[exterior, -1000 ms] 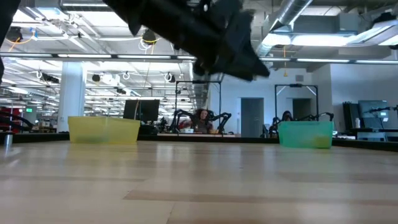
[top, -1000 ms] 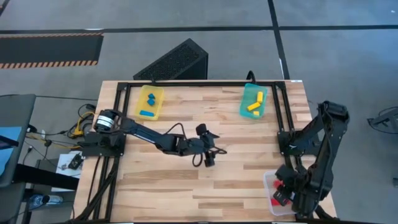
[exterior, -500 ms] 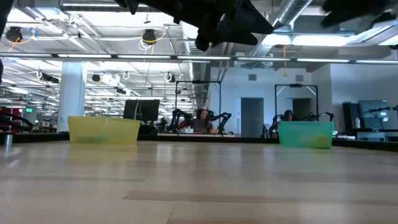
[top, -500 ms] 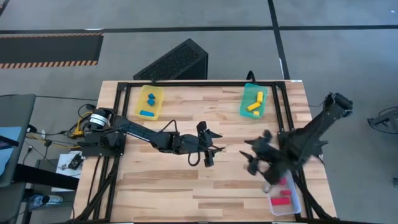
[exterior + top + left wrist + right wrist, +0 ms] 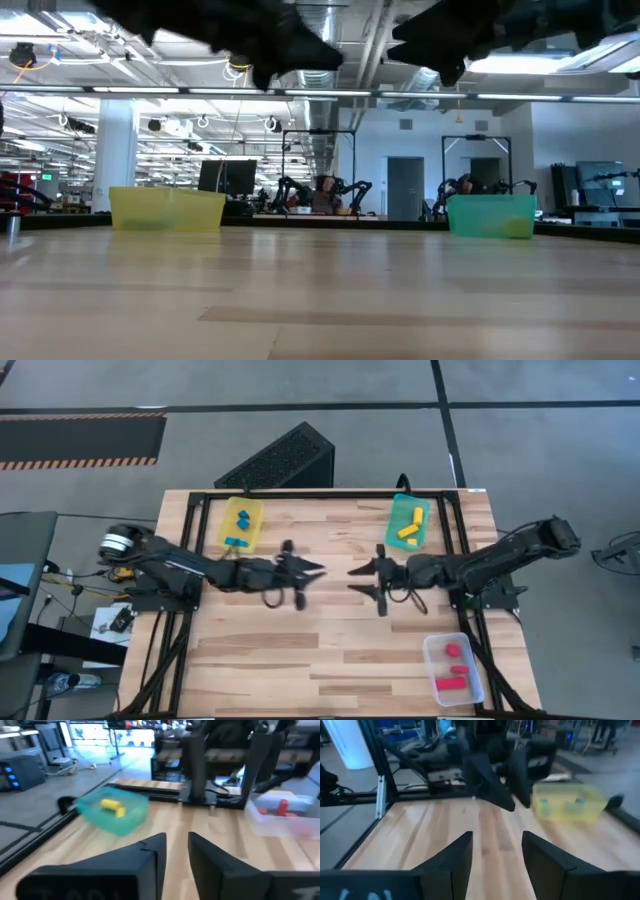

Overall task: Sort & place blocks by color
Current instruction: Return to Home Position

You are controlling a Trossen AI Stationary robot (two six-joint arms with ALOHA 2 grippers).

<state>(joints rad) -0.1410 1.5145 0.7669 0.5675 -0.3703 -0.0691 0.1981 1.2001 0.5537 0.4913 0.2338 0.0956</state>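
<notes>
Blue blocks [image 5: 240, 517] are seen lying in the yellow tray [image 5: 254, 530] at the far left of the tabletop [image 5: 320, 660]. Yellow blocks [image 5: 407, 531] are held in the teal tray [image 5: 398, 510] at the far right. Red blocks [image 5: 452, 682] are gathered in the clear tray [image 5: 470, 655] at the near right corner, well apart from the other two trays.

The left gripper [image 5: 312, 571] is held over the middle of the tabletop, reached in from the left side, with its jaws nearly shut and nothing between them. The right gripper [image 5: 355, 580] is held opposite it, reached in from the right side, its jaws spread and nothing grasped. The two grippers are pointed at each other, near but apart, between the far trays and the near edge. In the low view both are shown raised clear of the wood.
</notes>
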